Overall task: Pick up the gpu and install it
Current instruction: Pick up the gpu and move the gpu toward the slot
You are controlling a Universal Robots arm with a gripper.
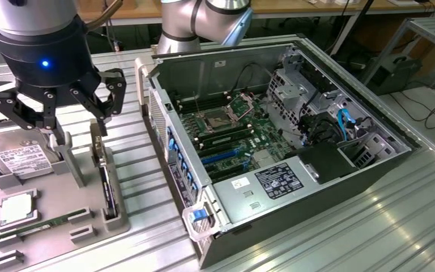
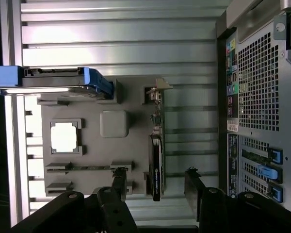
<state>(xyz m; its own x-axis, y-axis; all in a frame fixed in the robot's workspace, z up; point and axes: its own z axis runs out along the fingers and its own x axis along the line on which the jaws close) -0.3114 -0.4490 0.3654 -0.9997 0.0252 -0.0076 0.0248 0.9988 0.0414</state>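
Observation:
The gpu is a thin dark card standing on edge in a slot of the grey parts tray, at the exterior view's left. In the wrist view the gpu shows edge-on, with its silver bracket at one end. My gripper hangs open well above the tray, over about the card's middle. In the wrist view the gripper has one black finger on each side of the card and does not touch it. Nothing is held.
The tray also carries a silver hard drive in a blue caddy, a square processor and a green memory stick. The open computer case lies right of the tray, its motherboard and blue slots exposed.

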